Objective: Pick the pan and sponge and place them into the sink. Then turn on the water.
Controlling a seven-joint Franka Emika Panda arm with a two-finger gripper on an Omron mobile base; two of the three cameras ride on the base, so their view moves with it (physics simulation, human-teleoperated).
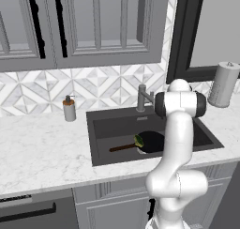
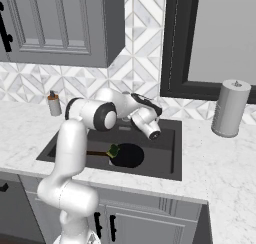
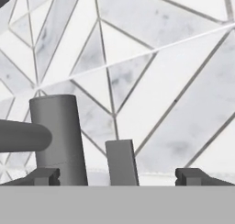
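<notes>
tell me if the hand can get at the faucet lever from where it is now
Probably yes: the hand is open, facing the faucet, and its flat lever stands between the fingertips with nothing in front of it.

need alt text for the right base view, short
A black pan with a sponge on it lies in the dark sink, while the white arm reaches over the basin toward the backsplash. A grey paper towel roll stands on the marble counter.
</notes>
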